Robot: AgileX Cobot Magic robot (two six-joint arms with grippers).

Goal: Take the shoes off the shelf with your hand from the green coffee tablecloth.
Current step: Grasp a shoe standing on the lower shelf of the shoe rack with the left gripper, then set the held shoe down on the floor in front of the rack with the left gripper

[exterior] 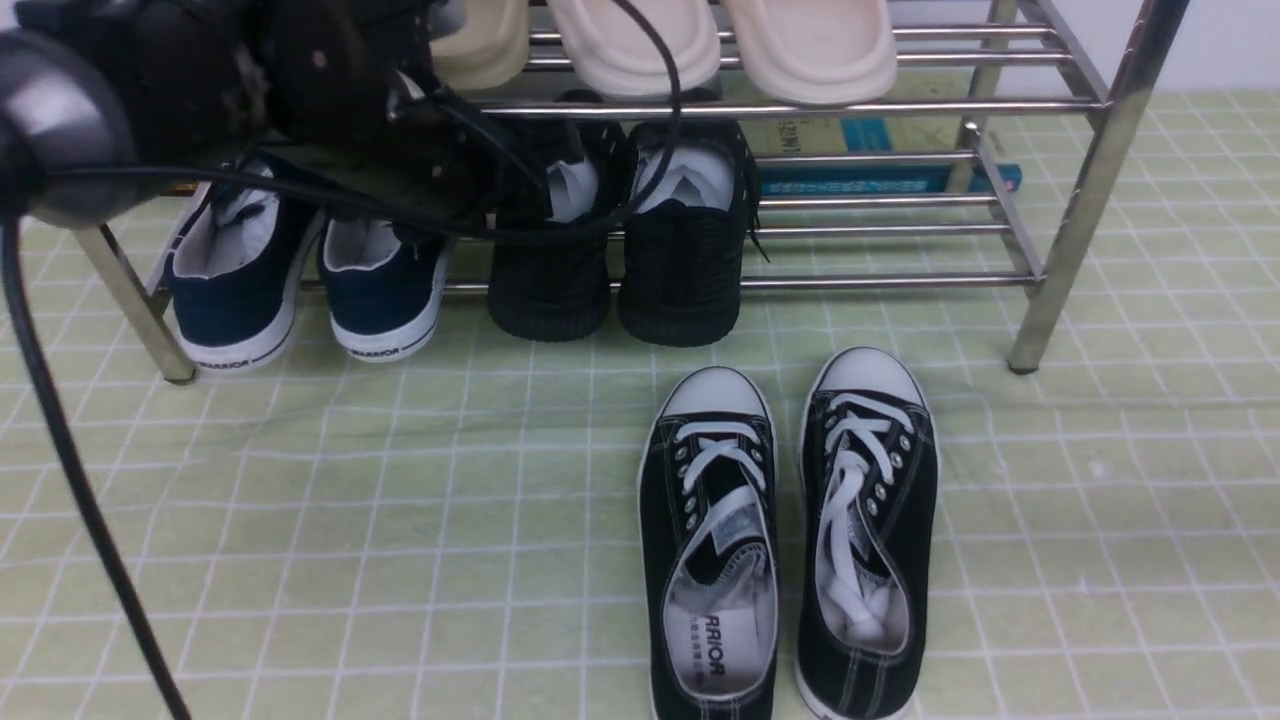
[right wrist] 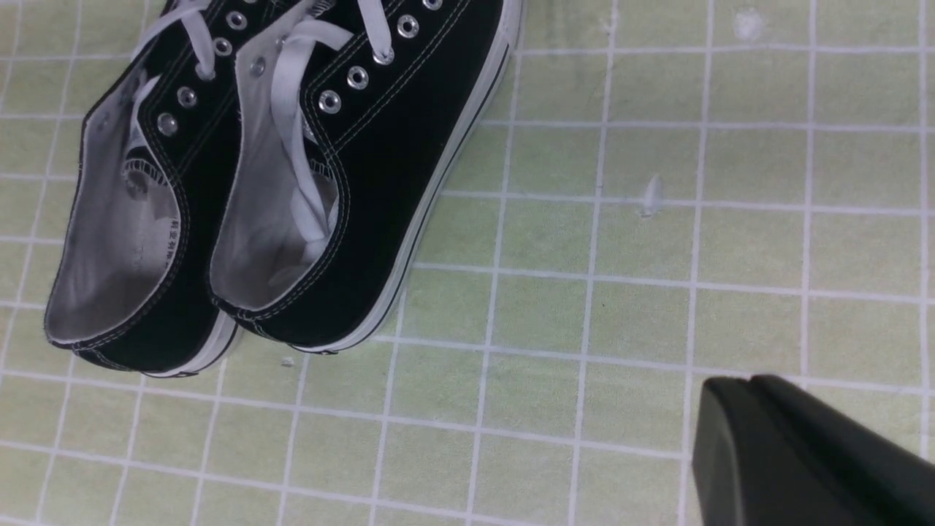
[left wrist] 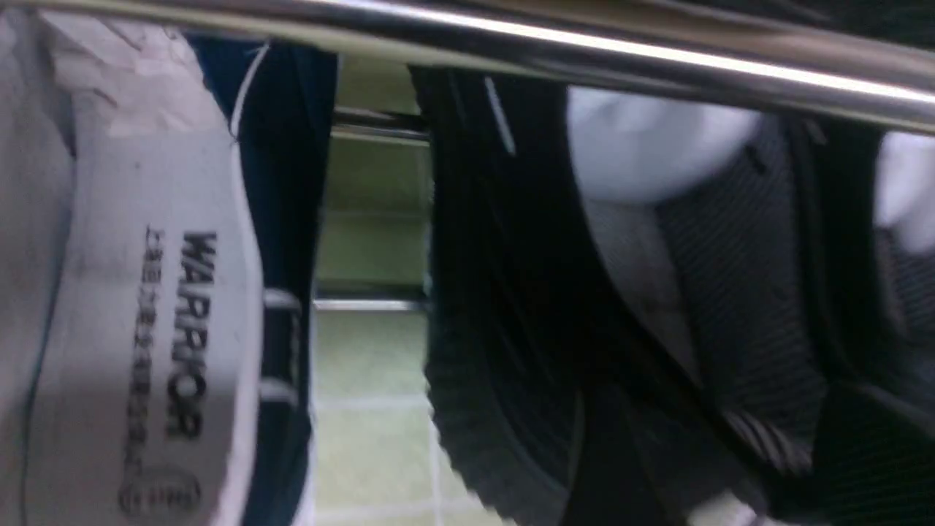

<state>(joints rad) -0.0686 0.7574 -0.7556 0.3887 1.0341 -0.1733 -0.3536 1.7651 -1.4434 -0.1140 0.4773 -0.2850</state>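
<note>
The shoes, two all-black knit sneakers (exterior: 550, 285) (exterior: 682, 290) with white paper stuffing, stand heel-out on the lower tier of the steel shelf (exterior: 900, 282). My left arm (exterior: 330, 90) reaches in from the upper left, and its gripper (exterior: 505, 195) is at the heel of the left black shoe. The left wrist view shows that shoe's ribbed sole (left wrist: 504, 409) and stuffing (left wrist: 657, 146) very close under a shelf bar (left wrist: 584, 47); the jaws are dark and blurred. My right gripper (right wrist: 752, 380) hangs shut and empty over the green coffee tablecloth (right wrist: 621, 307).
Two navy shoes (exterior: 240, 270) (exterior: 385, 290) sit left of the black pair. Beige slippers (exterior: 720, 40) lie on the upper tier. Black canvas sneakers with white toe caps (exterior: 710, 560) (exterior: 865, 520) stand on the cloth in front. A blue box (exterior: 880, 175) lies behind the shelf.
</note>
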